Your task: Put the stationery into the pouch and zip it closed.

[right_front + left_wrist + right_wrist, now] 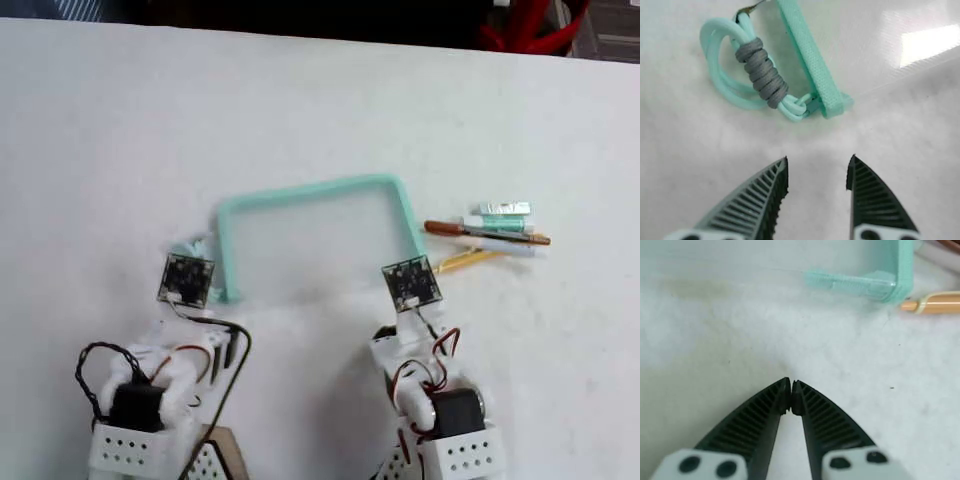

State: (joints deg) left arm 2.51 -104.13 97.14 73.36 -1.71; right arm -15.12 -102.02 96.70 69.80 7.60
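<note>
A clear pouch (pixel 310 240) with a mint-green border lies flat in the middle of the table. Its mint cord loop (pixel 747 70), bound with grey cord, hangs off the near left corner (pixel 832 102). Stationery lies just right of the pouch: a brown pen (pixel 480 232), a yellow pen (pixel 465 261), a white pen and a small teal eraser-like block (pixel 503 209). My left gripper (pixel 817 175) is open, just short of the cord loop and corner. My right gripper (pixel 791 390) is shut and empty, near the pouch's right corner (pixel 885 282) and the yellow pen (pixel 935 302).
The white table (pixel 120 130) stretches bare to the left and behind the pouch. Both arm bases stand at the near edge, with black cables by the left one (pixel 235 350). Dark clutter and something red (pixel 530 25) lie beyond the far edge.
</note>
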